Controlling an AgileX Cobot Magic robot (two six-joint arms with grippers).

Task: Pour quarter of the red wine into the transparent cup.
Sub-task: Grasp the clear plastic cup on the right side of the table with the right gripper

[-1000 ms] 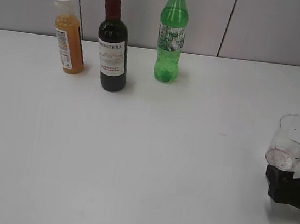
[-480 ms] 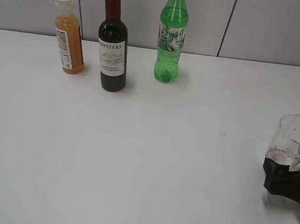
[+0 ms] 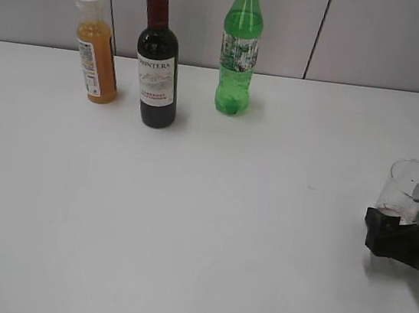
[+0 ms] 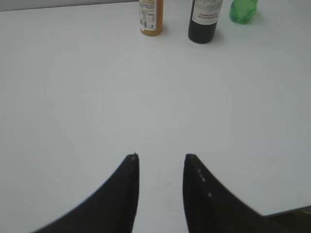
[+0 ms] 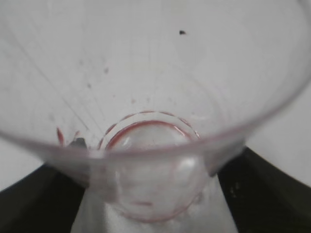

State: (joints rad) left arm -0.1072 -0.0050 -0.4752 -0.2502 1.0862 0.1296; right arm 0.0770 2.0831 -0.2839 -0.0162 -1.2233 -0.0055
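The red wine [image 3: 157, 72] is a dark bottle with a white label, standing upright at the back of the white table; its lower half also shows at the top of the left wrist view [image 4: 203, 22]. At the table's right edge the transparent cup [image 3: 405, 186] stands upright with red residue at its base. My right gripper [image 3: 407, 212] is still open around the cup. From the wrist the cup [image 5: 150, 160] fills the view, with black fingers [image 5: 272, 191] on both sides. Far from the bottles, my left gripper [image 4: 160, 158] hovers open and empty over bare table.
An orange juice bottle [image 3: 96, 49] stands left of the wine and a green soda bottle [image 3: 239, 52] to its right, all in a row by the grey back wall. The white table [image 3: 185, 223] stretches between the bottles and the cup.
The cup was upright on the table a second ago. It has stayed in place while the right gripper moved in around it. The left gripper and the bottles have not moved.
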